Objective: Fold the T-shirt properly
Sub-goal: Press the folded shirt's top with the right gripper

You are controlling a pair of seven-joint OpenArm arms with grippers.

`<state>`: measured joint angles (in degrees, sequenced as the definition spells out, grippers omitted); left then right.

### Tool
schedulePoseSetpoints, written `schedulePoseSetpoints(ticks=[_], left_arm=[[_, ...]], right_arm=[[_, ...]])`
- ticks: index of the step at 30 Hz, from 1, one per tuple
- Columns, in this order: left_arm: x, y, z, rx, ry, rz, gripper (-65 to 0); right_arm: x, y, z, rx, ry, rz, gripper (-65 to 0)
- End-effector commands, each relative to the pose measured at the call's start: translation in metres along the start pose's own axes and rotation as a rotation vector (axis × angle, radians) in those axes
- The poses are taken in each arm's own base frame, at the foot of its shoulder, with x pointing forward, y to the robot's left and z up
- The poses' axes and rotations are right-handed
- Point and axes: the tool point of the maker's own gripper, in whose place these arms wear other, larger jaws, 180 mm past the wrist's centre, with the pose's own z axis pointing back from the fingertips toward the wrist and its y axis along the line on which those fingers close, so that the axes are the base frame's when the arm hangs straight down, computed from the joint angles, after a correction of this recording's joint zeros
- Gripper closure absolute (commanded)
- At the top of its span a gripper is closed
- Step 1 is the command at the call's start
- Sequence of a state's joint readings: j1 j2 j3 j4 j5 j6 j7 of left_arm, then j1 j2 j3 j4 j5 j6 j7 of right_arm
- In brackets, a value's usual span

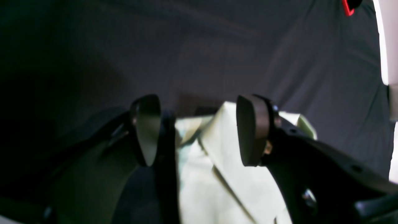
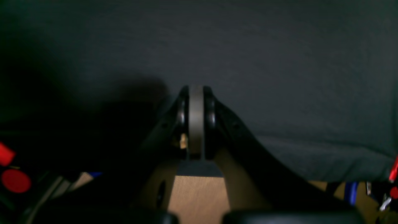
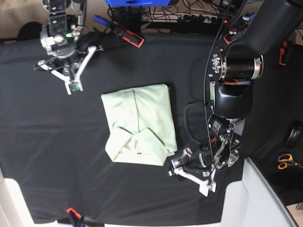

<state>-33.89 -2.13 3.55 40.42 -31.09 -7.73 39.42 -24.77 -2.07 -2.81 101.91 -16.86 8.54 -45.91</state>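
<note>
My left gripper [image 1: 199, 130] fingers spread over pale mint-green cotton T-shirt [image 3: 139, 125], corner hidden by the pads. Right gripper [image 2: 196, 121] pressed together w/ nothing between; black table cloth [image 3: 47, 142] blurry.

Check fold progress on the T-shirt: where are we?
Done: the T-shirt lies on the black table cloth as a compact bundle, its sides folded in. In hand: nothing. The left hand is open at the bundle's corner; the right hand is shut, moving over bare cloth away from the shirt. Left: the lower flaps lie crooked and bunched, so it likely needs tidying or another fold.
</note>
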Motion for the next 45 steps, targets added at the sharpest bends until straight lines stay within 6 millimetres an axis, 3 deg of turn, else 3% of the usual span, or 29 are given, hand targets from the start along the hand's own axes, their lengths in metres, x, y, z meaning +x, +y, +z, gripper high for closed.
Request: schedulePoseSetpoints(ticks=[1,4,5,9,11,17,21,26,32,40,45], left_arm=[[0.025,0.001,0.008,-0.007,-0.034,-0.017,-38.1],[0.022,0.019,0.023,0.021,-0.006,-0.052,-36.4],[0.022,0.028,0.034,0.036,-0.025,-0.077,-31.9],[0.015,0.057,0.077,0.095,-0.109,-0.19,0.0],[0.007,0.083,0.101,0.144,-0.122,-0.228,0.0],[-0.03,0.196,0.172,0.369,-0.114,-0.127,0.0],[-0.046,0.223,0.194,0.431,-0.096,-0.14,0.0],[-0.057,0.22,0.214,0.431,-0.19,-0.222,0.0],[-0.081,0.209,0.215,0.408,-0.193,-0.21,0.0],[-0.09,0.204,0.209,0.395,-0.183,-0.194,0.0],[-0.094,0.177,0.195,0.327,-0.159,-0.249,0.0]], right_arm=[[0.014,-0.001,0.004,-0.008,-0.048,0.009,-1.2],[0.02,0.013,0.006,0.024,-0.068,0.037,-1.2],[0.023,0.018,0.007,0.035,-0.075,0.047,-1.0],[0.046,0.037,0.018,0.076,-0.148,0.082,-1.0],[0.061,0.045,0.026,0.095,-0.21,0.093,-1.0],[0.098,0.076,0.041,0.165,-0.355,0.141,-1.0],[0.124,0.094,0.051,0.203,-0.429,0.182,-0.9],[0.159,0.118,0.067,0.249,-0.528,0.24,-0.9],[0.173,0.13,0.056,0.334,-0.53,0.276,-0.9],[0.195,0.101,0.038,0.494,-0.574,0.039,-0.9],[0.187,0.095,0.021,0.559,-0.581,-0.047,-0.9]])
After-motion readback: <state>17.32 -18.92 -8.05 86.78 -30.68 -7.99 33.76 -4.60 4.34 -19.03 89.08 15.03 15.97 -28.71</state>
